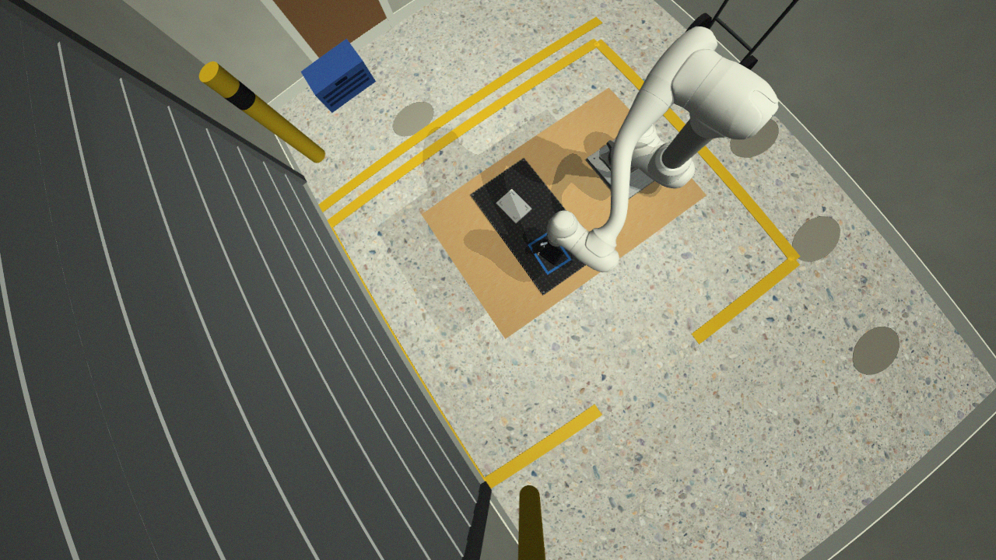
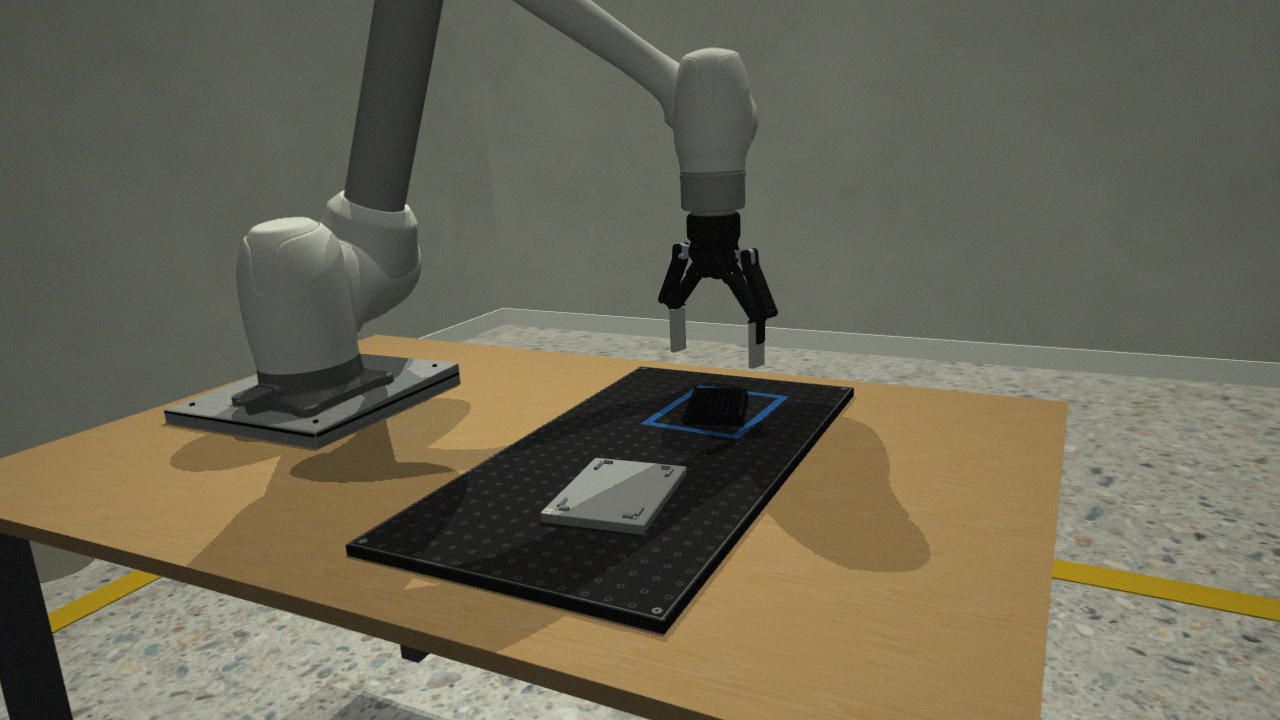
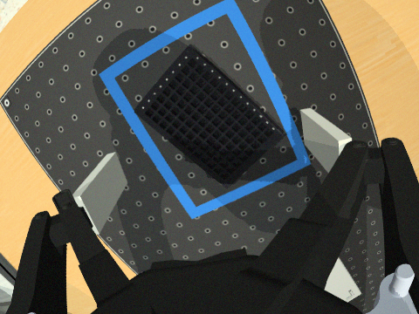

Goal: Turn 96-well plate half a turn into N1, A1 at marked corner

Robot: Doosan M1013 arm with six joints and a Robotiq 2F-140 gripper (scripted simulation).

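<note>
Black and full of little square holes, the plate (image 3: 211, 115) lies flat inside the blue tape square (image 3: 146, 146) on the dark board (image 2: 501, 528), which sits on the wooden counter (image 2: 895, 573). No words can be read anywhere. The claw (image 2: 716, 349) hangs above the plate with its fingers spread as wide as they go, holding nothing and touching nothing. The gray nest (image 2: 615, 495) sits apart from the plate, nearer the front of the board.
</note>
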